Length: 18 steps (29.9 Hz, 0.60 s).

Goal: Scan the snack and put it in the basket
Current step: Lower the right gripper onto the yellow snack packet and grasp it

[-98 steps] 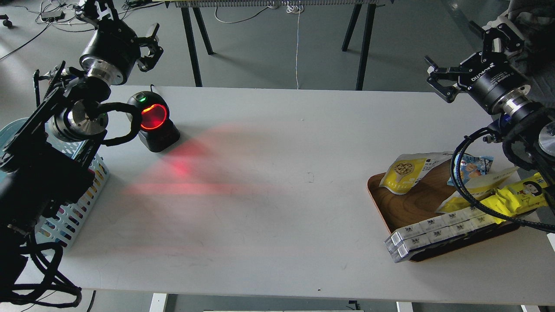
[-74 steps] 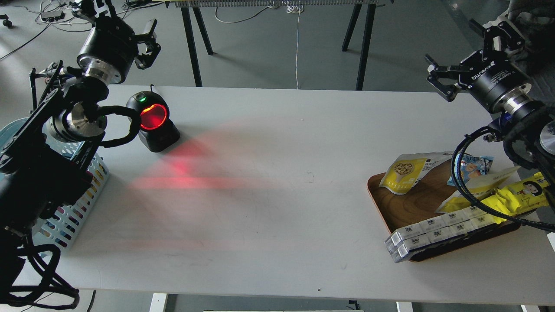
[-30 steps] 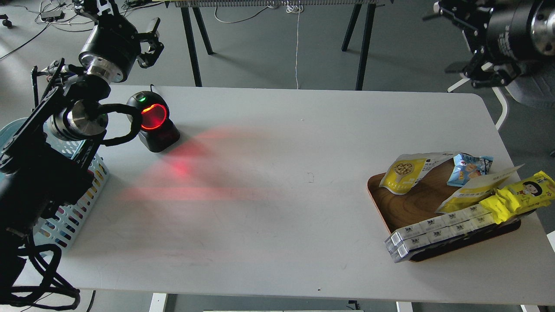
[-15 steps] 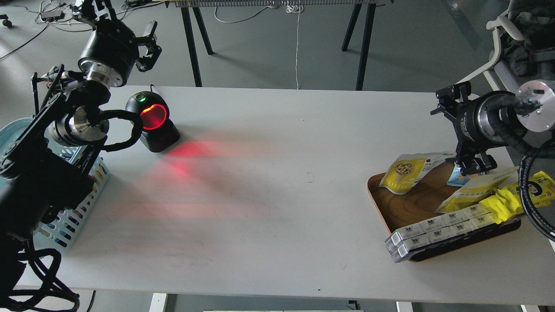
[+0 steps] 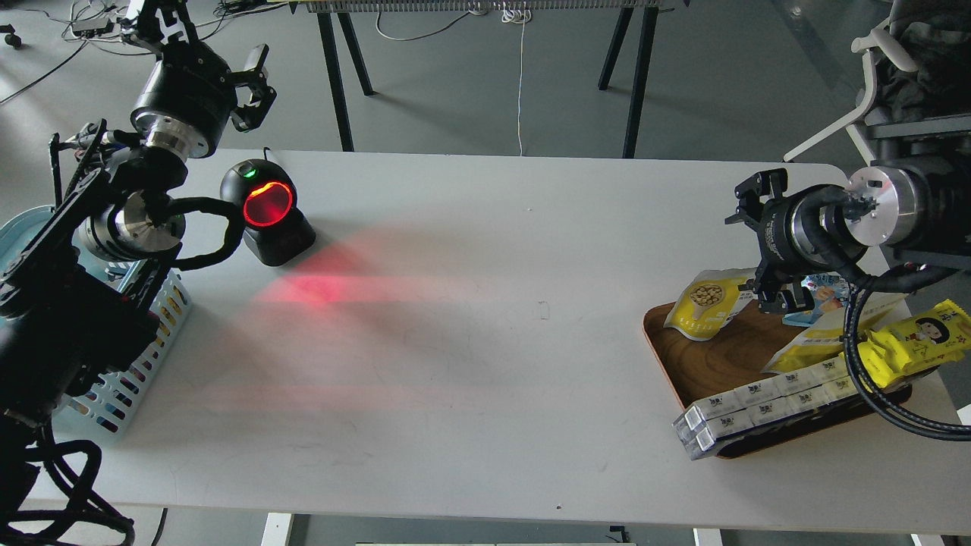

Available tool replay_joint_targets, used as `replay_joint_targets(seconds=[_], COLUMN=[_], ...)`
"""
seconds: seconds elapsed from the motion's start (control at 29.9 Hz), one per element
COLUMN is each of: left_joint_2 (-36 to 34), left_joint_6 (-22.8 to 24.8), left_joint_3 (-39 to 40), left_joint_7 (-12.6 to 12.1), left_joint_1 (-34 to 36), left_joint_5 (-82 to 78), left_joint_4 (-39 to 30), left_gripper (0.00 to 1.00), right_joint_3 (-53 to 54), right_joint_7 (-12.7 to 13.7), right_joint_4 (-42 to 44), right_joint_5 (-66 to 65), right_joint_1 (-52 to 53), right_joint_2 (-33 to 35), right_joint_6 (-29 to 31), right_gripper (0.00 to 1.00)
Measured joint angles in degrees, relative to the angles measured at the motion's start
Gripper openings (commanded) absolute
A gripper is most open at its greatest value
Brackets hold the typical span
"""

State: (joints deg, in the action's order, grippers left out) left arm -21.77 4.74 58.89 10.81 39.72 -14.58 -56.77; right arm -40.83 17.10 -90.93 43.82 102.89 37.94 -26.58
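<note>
The snack (image 5: 704, 303), a yellow and white pouch picturing round beige pieces, lies at the back left of the brown wooden tray (image 5: 724, 360). My right gripper (image 5: 752, 249) points left just over the pouch's white right end. It is open and empty, with its lower finger over the pouch. The light blue basket (image 5: 121, 387) stands at the table's left edge, mostly hidden behind my left arm. My left gripper (image 5: 216, 42) is open and empty, raised behind the scanner (image 5: 267, 208), far from the snack.
The black scanner has a glowing red window and casts red light across the table. The tray also holds a small blue packet (image 5: 823, 292), a bright yellow wrapper with a cartoon face (image 5: 914, 337), another yellow and white pouch (image 5: 815, 337) and rows of white boxes (image 5: 758, 406).
</note>
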Motion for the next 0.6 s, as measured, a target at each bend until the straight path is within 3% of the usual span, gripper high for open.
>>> replay_joint_targets(seconds=[0.07,0.27,0.47,0.6], left_joint_2=[0.0,-0.1,-0.1,-0.2], left_joint_6=[0.0,0.0,0.0,-0.1], left_joint_3=[0.0,0.0,0.0,0.0], left_joint_7=[0.0,0.0,0.0,0.0], left_joint_1=[-0.2,-0.3,-0.3,-0.3], left_joint_5=[0.0,0.0,0.0,0.0], left_joint_4=[0.0,0.2,0.6,0.8], left_gripper=[1.0,1.0,1.0,1.0], right_joint_3=[1.2,2.3,2.6,2.6], right_joint_7=[0.0,0.0,-0.4,-0.3], right_joint_4=[0.5,0.5,0.2,-1.2], right_joint_5=[-0.2,-0.6,-1.7,-2.9], right_joint_1=[-1.7,-2.4,-2.3,-2.3], right_joint_2=[-1.2,-1.7,0.7,2.8], right_joint_6=[-0.2,-1.0,-1.4,-1.4], right_gripper=[0.39,0.32,0.02,0.0])
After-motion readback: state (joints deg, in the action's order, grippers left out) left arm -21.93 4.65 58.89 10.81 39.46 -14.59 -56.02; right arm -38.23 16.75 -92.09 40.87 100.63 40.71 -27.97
